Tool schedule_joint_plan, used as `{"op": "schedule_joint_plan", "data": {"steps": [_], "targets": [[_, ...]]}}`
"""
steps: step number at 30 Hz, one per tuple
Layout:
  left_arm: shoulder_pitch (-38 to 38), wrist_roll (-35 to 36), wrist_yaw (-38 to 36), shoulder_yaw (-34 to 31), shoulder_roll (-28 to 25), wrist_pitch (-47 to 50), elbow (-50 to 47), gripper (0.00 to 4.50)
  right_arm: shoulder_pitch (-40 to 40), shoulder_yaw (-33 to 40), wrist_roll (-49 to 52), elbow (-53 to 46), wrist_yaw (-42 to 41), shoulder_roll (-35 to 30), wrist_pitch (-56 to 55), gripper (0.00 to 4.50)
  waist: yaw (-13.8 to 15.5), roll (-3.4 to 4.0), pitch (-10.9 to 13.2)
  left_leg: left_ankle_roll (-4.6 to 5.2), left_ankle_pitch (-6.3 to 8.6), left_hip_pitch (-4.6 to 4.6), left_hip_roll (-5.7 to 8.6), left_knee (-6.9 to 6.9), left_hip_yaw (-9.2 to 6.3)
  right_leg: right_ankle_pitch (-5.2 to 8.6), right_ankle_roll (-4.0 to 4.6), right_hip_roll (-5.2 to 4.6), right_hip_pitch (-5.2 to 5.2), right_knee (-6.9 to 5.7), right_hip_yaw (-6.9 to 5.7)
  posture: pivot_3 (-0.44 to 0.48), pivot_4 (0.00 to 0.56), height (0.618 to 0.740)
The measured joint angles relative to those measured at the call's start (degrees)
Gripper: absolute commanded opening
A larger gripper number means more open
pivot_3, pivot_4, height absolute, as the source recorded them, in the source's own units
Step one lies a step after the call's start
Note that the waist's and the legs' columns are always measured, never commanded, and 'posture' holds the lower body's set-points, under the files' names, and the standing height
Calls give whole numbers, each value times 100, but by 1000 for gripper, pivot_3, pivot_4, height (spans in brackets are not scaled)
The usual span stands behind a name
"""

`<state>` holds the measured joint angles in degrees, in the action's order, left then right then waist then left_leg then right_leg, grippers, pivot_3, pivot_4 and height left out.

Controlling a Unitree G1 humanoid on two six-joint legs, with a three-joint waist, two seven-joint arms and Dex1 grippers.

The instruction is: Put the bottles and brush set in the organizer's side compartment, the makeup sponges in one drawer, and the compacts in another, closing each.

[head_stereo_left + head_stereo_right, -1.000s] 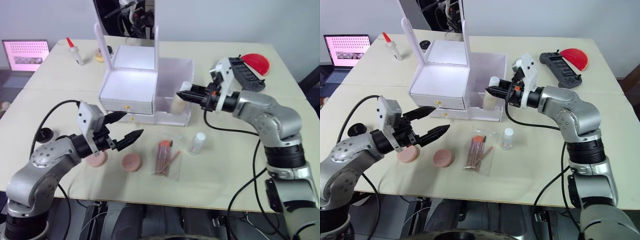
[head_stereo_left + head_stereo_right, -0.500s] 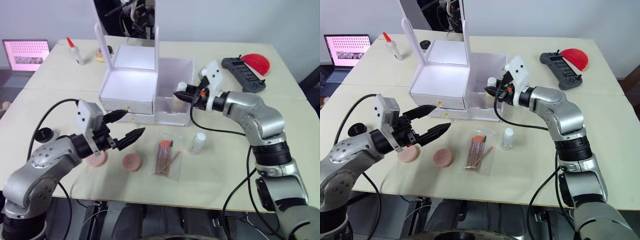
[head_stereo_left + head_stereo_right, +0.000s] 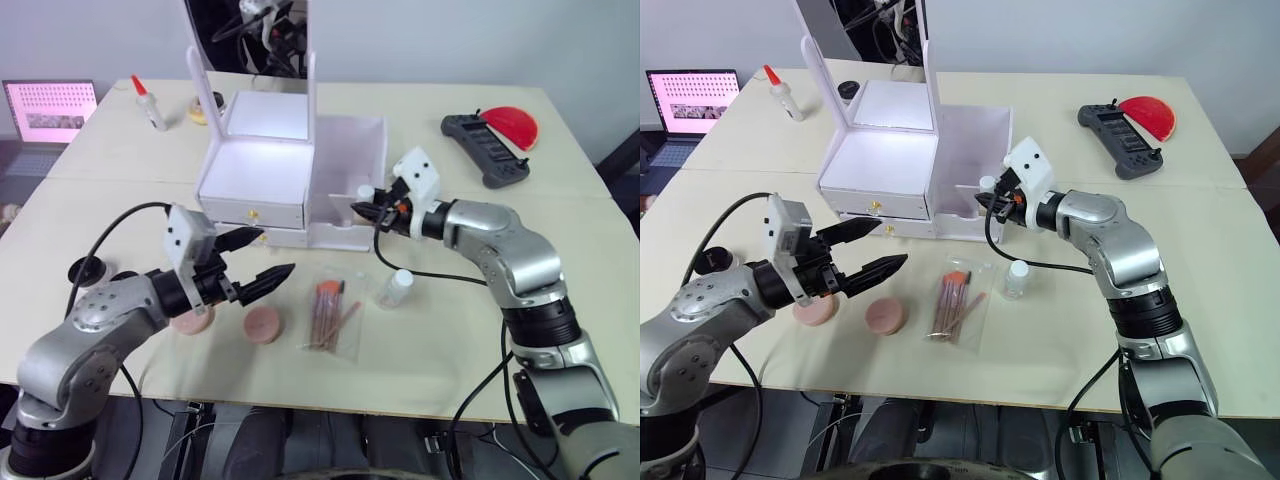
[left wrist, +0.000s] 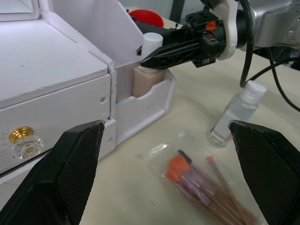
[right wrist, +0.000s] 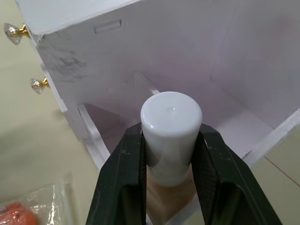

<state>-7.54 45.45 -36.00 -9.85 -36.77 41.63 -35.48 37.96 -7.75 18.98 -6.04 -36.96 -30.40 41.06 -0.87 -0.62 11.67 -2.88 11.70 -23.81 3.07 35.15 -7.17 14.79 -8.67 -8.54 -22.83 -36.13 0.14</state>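
Note:
The white organizer (image 3: pixel 255 170) stands mid-table with both drawers shut. My right gripper (image 3: pixel 364 209) is shut on a beige bottle (image 4: pixel 144 70) with a white cap (image 5: pixel 171 117), held upright in the front of the side compartment (image 3: pixel 350 160). A clear bottle (image 3: pixel 397 285) stands on the table in front of it. The bagged brush set (image 3: pixel 333 313) lies to the clear bottle's left. Two pink round pieces (image 3: pixel 263 323) (image 3: pixel 190 320) lie near my left gripper (image 3: pixel 277 252), which hovers open above them; whether they are sponges or compacts I cannot tell.
A black controller (image 3: pixel 485 150) and a red dome (image 3: pixel 510 125) sit at the back right. At the back left are a red-tipped glue bottle (image 3: pixel 150 103) and a laptop (image 3: pixel 50 108). Two round black compacts lie at the left.
My right gripper has carried the beige bottle left and down into the front of the side compartment. My left gripper has edged slightly right, still open.

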Motion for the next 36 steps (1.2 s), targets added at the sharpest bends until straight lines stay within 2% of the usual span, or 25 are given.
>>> {"op": "schedule_joint_plan", "data": {"steps": [2,4,5,7,8,15,17,21,25,29,36], "targets": [[-13,-12,-22,10,-10,-28,40,4500,-3,2,-3,-43,3,1,33,1844,-3,0,0,0,0,0,0,0,0,0,0,0,0,0,0,0,150,740],[-14,-53,-40,14,-14,-67,82,4500,-12,27,4,-78,11,1,84,2608,2,0,0,0,0,0,0,0,0,0,0,0,0,0,0,0,150,740],[-22,-73,-59,21,-15,-76,88,4500,-16,74,33,-109,14,8,120,3226,4,0,0,0,0,0,0,0,0,0,0,0,0,0,0,0,150,740],[-73,-114,-92,59,-16,-96,125,4500,-12,222,92,-170,18,10,180,4167,8,0,0,0,0,0,0,0,0,0,0,0,1,0,0,0,150,740],[-100,-123,-112,84,-16,-104,154,4500,1,291,140,-183,19,11,203,4483,9,0,0,0,0,0,0,1,0,0,0,0,2,0,0,0,150,740],[-253,-248,-235,163,-14,-301,390,4500,274,1105,773,-263,-161,-54,423,4483,5,0,0,0,0,0,0,0,0,0,0,0,1,1,0,0,150,740],[-264,-273,-301,145,-51,-400,456,4500,285,1335,943,-149,-491,-355,247,4483,13,0,0,0,0,-2,0,-1,0,0,-1,-1,2,4,-1,0,150,740],[-26,-316,-354,-360,-183,-603,567,4500,180,1961,1112,381,-1173,-1007,-294,4483,16,0,0,0,0,-3,1,-2,2,1,-1,-2,6,13,-2,0,150,740],[738,-358,-492,-1355,-340,-858,858,4500,-380,2439,1075,1386,-1902,-1492,-1097,4483,-29,0,0,1,1,0,-4,-9,10,1,-1,-2,1,11,-2,0,150,740],[1716,-634,-765,-2555,-526,-1258,1372,4500,-715,2619,704,2939,-2367,-1827,-2241,4483,-35,3,1,1,1,2,-7,-5,23,11,24,-4,-2,10,1,0,150,740],[2604,-906,-1019,-4209,-580,-1889,2521,4500,-456,2836,157,5638,-2207,-2044,-4188,4483,-35,2,1,-2,3,9,-8,0,36,8,36,-10,7,20,9,0,150,740]]}}
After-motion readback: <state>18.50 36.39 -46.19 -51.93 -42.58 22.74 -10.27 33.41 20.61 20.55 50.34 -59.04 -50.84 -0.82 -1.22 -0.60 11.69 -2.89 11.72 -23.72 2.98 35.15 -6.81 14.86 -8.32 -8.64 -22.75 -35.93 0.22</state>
